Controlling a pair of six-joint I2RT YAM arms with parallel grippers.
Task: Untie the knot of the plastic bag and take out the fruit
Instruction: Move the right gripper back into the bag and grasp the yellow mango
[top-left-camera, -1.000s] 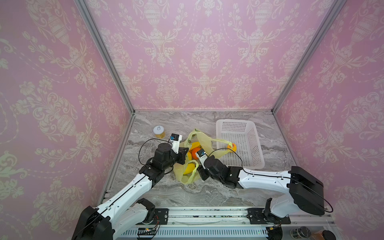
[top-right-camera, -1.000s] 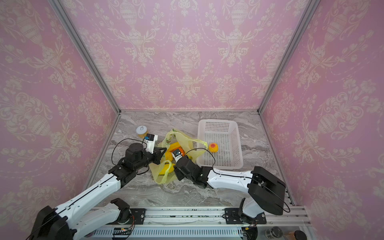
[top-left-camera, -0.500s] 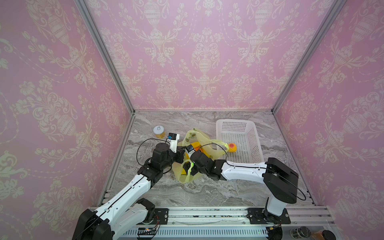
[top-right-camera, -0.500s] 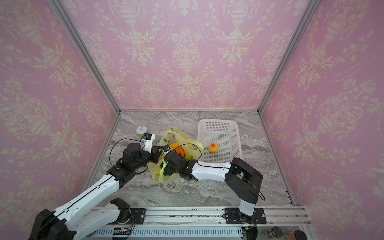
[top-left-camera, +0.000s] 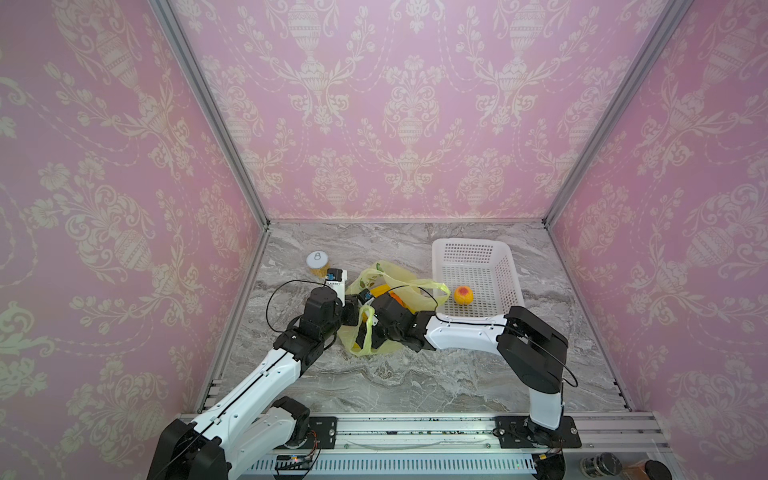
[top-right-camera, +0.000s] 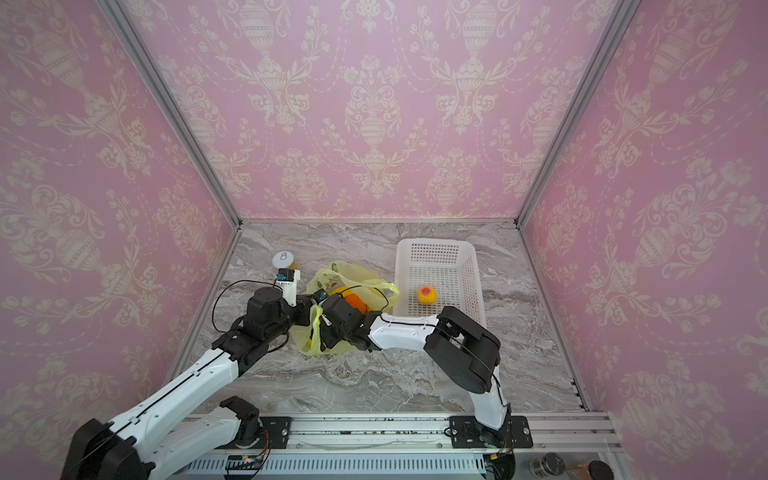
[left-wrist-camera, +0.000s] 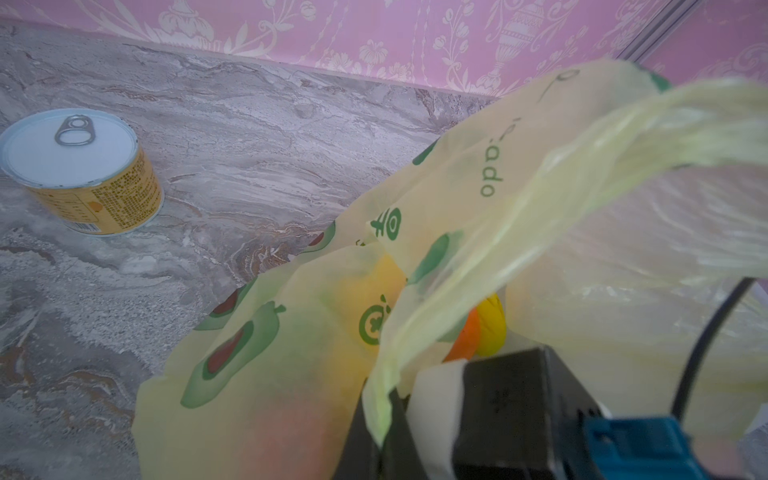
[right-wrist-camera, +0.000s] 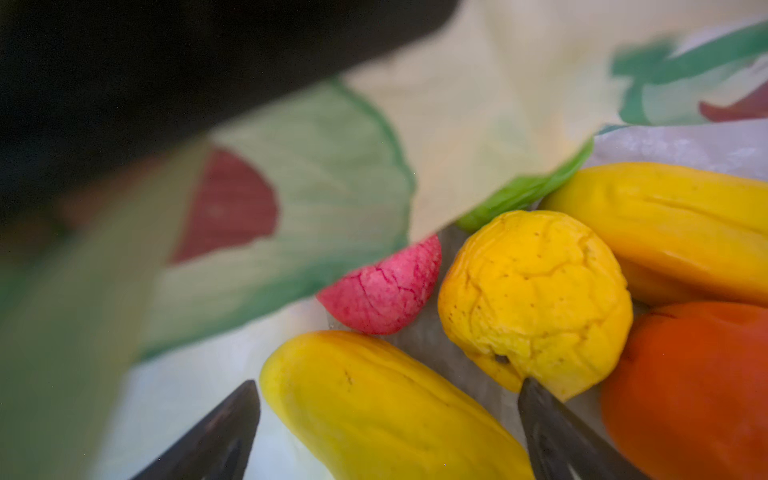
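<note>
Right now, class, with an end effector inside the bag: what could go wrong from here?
1. The open right end effector straddles a long yellow fruit, the lemon beside one finger; closing may shove the lemon or pinch the bag.
2. The left end effector holds only a thin handle; if it slips, the bag mouth may collapse.

The plastic bag (left-wrist-camera: 257, 353) is translucent yellow-green, printed with green avocados that have brown-red stones. The fruit (right-wrist-camera: 536, 299) show yellow, orange and crackled pink-red, and the peach (top-left-camera: 463, 295) is orange blushed red against the white perforated basket (top-left-camera: 473, 253). The desk (top-left-camera: 415, 374) is grey veined marble, and the walls (top-left-camera: 407, 104) are pink with cream damask.
</note>
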